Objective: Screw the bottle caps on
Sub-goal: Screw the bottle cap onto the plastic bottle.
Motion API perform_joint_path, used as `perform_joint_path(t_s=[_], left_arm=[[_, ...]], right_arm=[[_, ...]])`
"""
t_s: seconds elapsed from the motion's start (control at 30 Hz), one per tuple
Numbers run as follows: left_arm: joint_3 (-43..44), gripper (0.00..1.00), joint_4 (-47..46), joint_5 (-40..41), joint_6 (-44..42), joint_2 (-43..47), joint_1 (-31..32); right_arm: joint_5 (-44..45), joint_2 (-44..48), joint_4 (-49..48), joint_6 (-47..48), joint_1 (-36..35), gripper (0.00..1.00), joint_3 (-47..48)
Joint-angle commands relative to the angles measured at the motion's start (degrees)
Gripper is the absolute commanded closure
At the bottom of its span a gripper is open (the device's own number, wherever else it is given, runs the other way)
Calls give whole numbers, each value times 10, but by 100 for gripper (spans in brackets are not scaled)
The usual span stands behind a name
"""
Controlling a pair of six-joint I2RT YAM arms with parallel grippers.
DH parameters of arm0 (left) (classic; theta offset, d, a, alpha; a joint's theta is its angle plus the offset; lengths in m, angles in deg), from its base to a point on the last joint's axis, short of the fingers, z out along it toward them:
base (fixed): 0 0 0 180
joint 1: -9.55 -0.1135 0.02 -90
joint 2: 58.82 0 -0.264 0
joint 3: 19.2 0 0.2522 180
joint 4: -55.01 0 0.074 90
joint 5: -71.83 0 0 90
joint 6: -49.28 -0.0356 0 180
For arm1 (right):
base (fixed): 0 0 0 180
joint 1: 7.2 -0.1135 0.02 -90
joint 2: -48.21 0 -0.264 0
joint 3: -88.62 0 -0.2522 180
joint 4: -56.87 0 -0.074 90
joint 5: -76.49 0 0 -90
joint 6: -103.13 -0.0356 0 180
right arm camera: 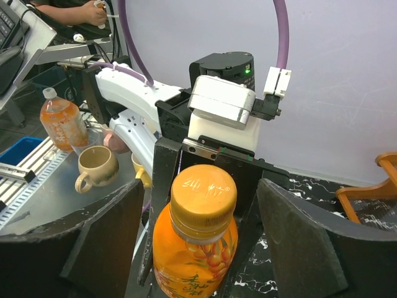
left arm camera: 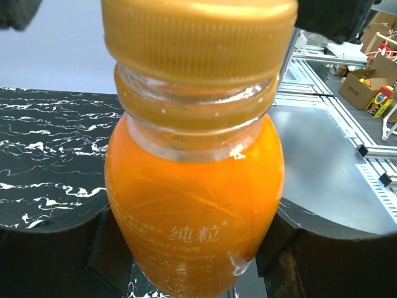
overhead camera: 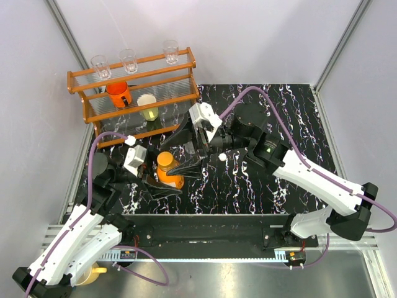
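The orange bottle (left arm camera: 195, 205) was seen held upright well above the bench (overhead camera: 248, 186), and the left gripper (overhead camera: 160, 179) was closed on its body, one finger pressed on each side. The orange cap (left arm camera: 198, 28) was already placed on the neck of the orange bottle, so this part of the task was judged to be well advanced, but it could not be told whether the cap was turned fully tight. The right gripper (right arm camera: 200, 205) was held around the top of the orange bottle with its fingers spread, one on each side of the cap and apart from it, so nothing was pinched by it. A small white round piece (overhead camera: 222, 157) was lying on the bench, to the right of the orange bottle; it was taken to be the second cap, not yet screwed on. The clear bottle could not be made out, so that half of the task was judged to be left.
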Motion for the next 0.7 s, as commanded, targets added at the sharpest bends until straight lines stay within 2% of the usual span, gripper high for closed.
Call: perform_joint_path(t_s=[0.0,0.67], left_arm=[[11,83,-37,9,2,1,-4],[4,83,-39,10,6,2,-5]], right_arm=[[-17,-7,-34,-15,-3,20,14],[-27,-25,-38,-32,-4,43,33]])
